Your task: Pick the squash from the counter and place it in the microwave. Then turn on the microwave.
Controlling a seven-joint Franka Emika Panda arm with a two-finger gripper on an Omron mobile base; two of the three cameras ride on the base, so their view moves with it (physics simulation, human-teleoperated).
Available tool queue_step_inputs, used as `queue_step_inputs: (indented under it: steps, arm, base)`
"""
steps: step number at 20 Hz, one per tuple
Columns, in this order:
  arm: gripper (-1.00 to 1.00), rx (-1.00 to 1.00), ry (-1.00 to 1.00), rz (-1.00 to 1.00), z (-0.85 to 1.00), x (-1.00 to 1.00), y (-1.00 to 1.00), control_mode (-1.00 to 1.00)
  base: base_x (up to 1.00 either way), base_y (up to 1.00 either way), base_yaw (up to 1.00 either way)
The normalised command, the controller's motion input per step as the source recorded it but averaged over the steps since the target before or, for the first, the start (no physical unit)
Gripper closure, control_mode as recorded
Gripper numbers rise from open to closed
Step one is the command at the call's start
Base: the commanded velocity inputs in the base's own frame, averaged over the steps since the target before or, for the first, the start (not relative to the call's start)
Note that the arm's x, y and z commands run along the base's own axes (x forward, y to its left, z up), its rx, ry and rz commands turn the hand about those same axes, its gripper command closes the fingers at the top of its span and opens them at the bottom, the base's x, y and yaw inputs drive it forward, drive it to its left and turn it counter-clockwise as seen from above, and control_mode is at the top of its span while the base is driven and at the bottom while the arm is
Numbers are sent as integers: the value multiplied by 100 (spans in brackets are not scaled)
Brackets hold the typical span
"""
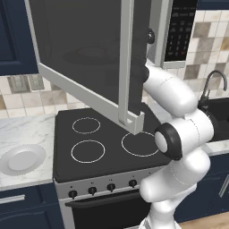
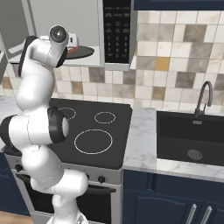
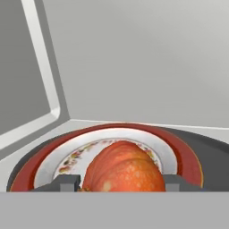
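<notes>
Placing step: your fingers (image 3: 120,182) pinch the squash (image 3: 123,169) from both sides, inside the open microwave (image 2: 70,26), over its plate (image 3: 156,147) (contact unclear). Next: release, retract, shut door (image 1: 85,53), press keypad (image 2: 117,30).

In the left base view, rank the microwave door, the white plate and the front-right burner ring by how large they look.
1. Microwave door, swung open, by far the largest; it is also nearest the camera.
2. White plate.
3. Front-right burner ring, close to the plate, so 2 and 3 are unsure.
</notes>
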Motion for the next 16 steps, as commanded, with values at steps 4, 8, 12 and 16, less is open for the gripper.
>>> queue_step_inputs:
  steps: [4,8,12,16]
  arm:
    - [100,0,0,0,-12,16,8,-100]
    - [100,0,0,0,-3,29,8,-100]
    - [100,0,0,0,0,33,8,-100]
    - [100,0,0,0,0,28,12,-100]
  base:
    - [0,0,0]
    - [0,0,0]
    - [0,0,0]
    - [0,0,0]
